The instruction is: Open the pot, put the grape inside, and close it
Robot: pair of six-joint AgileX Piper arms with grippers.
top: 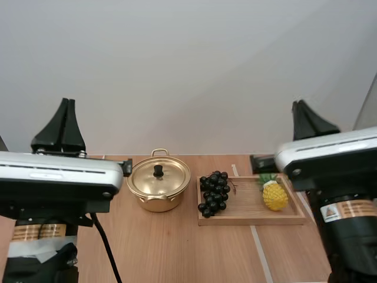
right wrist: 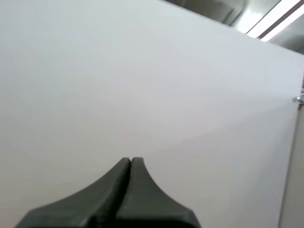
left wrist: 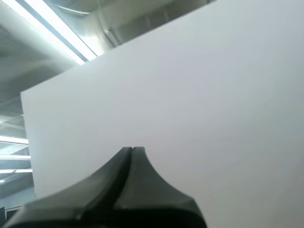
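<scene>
Right now, nothing is being held. The left gripper [top: 68, 101] is being pointed up, well above the table [top: 177, 247], with its two fingers pressed together. The right gripper [top: 300, 104] is being pointed up too, fingers together the same way. The gold pot [top: 158, 202] is sitting on the table, nearer the left gripper, with its lid [top: 172, 177] on. Just beside it, the bunch of grapes [top: 214, 192] is lying on the wooden tray [top: 247, 205], near a toy pineapple [top: 275, 196]. The lid looks hard and slippery, so it should be taken by its small black knob [top: 158, 170]. The grapes look soft and bumpy, so they should be pinched gently around the middle.
</scene>
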